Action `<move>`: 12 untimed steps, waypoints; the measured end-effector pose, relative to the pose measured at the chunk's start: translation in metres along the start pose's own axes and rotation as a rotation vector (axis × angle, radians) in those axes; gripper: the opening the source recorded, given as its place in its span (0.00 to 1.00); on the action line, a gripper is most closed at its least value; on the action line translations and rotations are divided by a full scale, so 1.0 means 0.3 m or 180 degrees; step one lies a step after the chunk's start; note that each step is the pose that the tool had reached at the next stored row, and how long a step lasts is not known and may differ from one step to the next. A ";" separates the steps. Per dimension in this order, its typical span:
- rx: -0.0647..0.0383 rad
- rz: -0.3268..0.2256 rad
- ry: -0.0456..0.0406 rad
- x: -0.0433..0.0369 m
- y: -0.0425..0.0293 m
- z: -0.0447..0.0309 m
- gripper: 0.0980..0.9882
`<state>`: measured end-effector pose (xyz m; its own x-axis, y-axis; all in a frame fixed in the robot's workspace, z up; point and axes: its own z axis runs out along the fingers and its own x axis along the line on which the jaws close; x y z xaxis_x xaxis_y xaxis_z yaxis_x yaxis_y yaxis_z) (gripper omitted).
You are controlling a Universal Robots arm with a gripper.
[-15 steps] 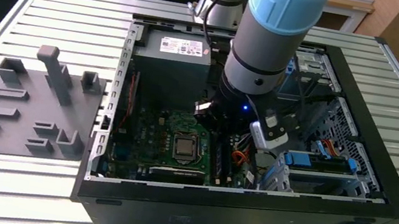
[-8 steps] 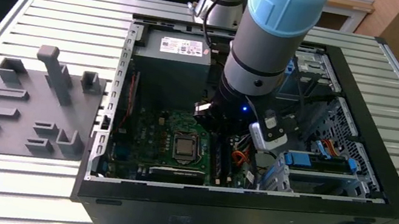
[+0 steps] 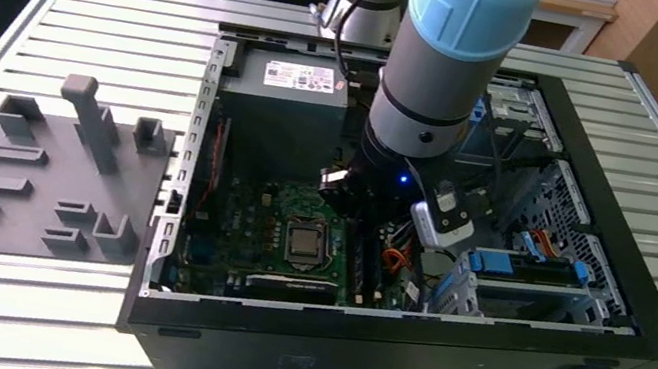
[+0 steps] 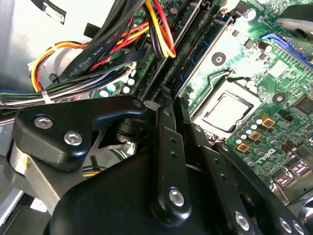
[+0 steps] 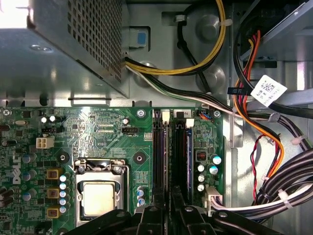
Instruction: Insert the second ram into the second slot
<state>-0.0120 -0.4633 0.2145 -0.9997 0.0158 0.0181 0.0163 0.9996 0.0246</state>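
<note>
The second ram (image 5: 188, 156), a thin blue stick, stands on edge in the memory slots at lower centre of the first wrist view; it is probably light, stiff and fragile, best held by its long edges. The tool (image 5: 168, 208) hangs straight down over it, fingers close together around its top edge.

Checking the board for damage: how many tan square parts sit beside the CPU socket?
3, in a line along the socket in the first wrist view: one tan square, a middle one, and the last. More may be hidden behind the gripper.
</note>
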 end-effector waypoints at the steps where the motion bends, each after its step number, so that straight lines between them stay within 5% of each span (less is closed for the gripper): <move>1: 0.0000 0.0000 0.0000 0.000 0.000 0.000 0.12; 12: 0.0004 0.0000 0.0000 0.001 0.001 -0.042 0.12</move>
<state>-0.0120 -0.4633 0.2271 -0.9997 0.0159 0.0181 0.0163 0.9996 0.0233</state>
